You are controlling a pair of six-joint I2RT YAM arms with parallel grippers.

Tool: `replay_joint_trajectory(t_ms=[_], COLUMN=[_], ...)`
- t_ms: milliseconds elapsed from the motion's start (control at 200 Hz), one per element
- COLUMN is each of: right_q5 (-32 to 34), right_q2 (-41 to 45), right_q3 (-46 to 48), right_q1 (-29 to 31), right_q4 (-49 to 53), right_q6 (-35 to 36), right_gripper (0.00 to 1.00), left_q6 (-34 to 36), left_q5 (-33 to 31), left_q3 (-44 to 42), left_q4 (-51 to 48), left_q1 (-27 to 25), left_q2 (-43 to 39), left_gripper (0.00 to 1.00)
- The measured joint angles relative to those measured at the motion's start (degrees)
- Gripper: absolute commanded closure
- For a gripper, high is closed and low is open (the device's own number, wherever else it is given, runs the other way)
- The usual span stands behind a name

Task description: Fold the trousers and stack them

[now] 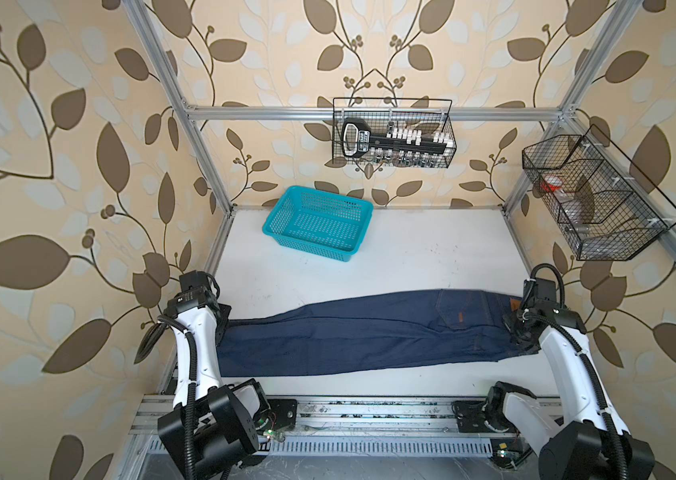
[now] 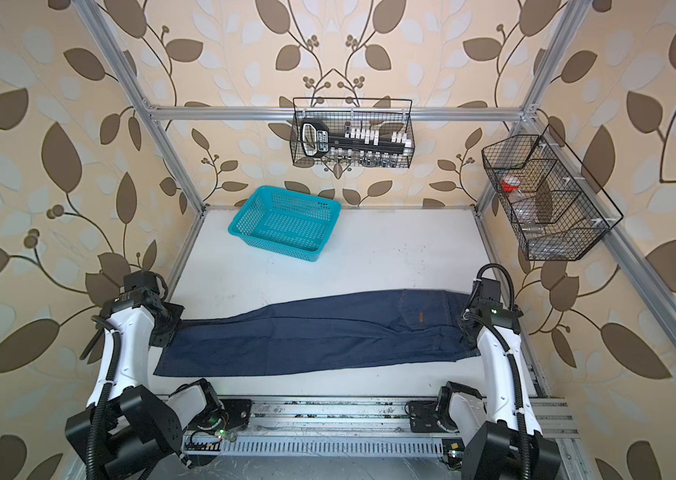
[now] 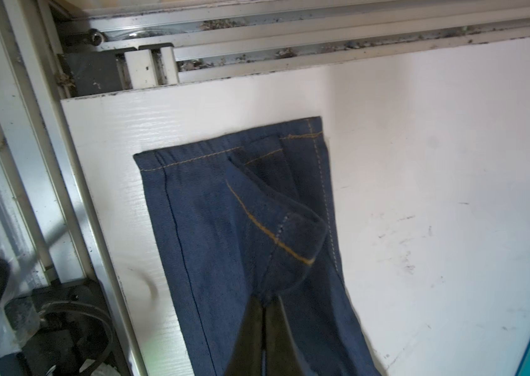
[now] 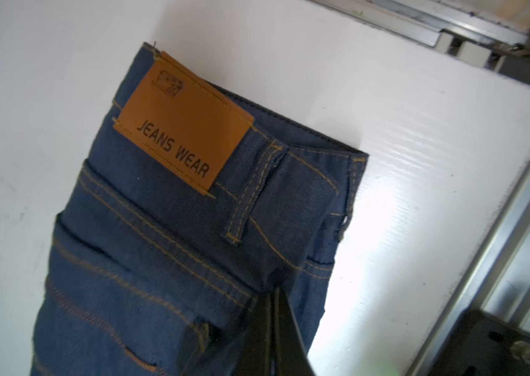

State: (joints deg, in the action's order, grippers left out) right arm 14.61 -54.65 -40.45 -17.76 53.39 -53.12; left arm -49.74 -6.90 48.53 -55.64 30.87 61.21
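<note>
The trousers [image 1: 361, 332] lie lengthwise across the near half of the counter [image 1: 432, 257], folded leg on leg. Their near edge runs close to the counter's front edge and the rail [image 1: 369, 409] below it. The nearest risk, as I judge it, is that a careless lift drags that edge off the front, where the cloth could snag on the rail.

Next come the grips. The left fingers [image 3: 247, 335] are clenched on the upper leg's hem [image 3: 273, 234] only. It bunches upward while the lower leg's hem lies flat on the counter. If this end is carried across, the 2 legs could part and the fold come out skewed. The right fingers [image 4: 258, 335] are clamped on a small pinch of denim at the waistband. Heavy denim held by so little may slip free. If the 2 arms pull against each other, either grip may also give way. Farther back, the blue basket [image 1: 317, 226] stands well apart, so I see little chance of striking it.

The hem end lies at the left of the counter, with cloth caught between the left fingers and raised off the layer beneath. The waist end lies at the right. The right fingers bite just beside the belt loop [image 4: 250, 198], apart from the tan patch [image 4: 184, 123]. Between the 2 grips the denim rests flat on the counter, back pocket upward.
</note>
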Motion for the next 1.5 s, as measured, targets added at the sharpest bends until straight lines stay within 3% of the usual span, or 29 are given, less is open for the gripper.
replay_joint_trajectory(t_ms=[240, 460, 855, 945, 1110, 1189, 1244, 1499], right_q5=[8.37, 12.46, 16.81, 17.51, 17.70, 17.00, 16.41, 11.21], right_q2=[-1.77, -3.93, -2.71, -0.76, 1.95, 2.16, 1.95, -3.56], right_q3=[-0.72, 2.14, 3.08, 1.60, -2.58, -4.26, -4.68, -2.99], right_q1=[1.16, 1.84, 4.50, 4.72, 5.77, 9.27, 12.94, 29.64], right_q4=[1.22, 0.96, 5.81, 7.72, 9.60, 8.24, 6.23, -6.23], right_q6=[-2.29, -5.03, -6.23, -6.25, -4.00, -1.75, 0.00, 2.47], right_gripper=[1.00, 1.00, 0.81, 0.69, 0.59, 0.56, 0.54, 0.49], left_q6=[0.24, 0.42, 1.20, 1.18, 1.07, 1.20, 1.57, 2.29], left_q5=[-0.20, -0.17, -0.81, -1.73, -2.80, -2.73, -2.23, 5.16], left_q3=[-1.70, -6.80, -9.49, -9.07, -8.70, -8.15, -7.21, -5.49], left_q4=[1.68, 3.26, 4.46, 3.61, 2.60, 1.62, 0.98, 2.27], left_q1=[4.87, 5.62, 6.34, 6.32, 6.34, 6.34, 6.34, 5.14], left_q2=[0.04, 0.02, -0.13, -0.85, -3.39, -4.83, -5.84, -6.29], left_gripper=[1.00, 1.00, 1.00, 0.93, 0.70, 0.54, 0.48, 0.45])
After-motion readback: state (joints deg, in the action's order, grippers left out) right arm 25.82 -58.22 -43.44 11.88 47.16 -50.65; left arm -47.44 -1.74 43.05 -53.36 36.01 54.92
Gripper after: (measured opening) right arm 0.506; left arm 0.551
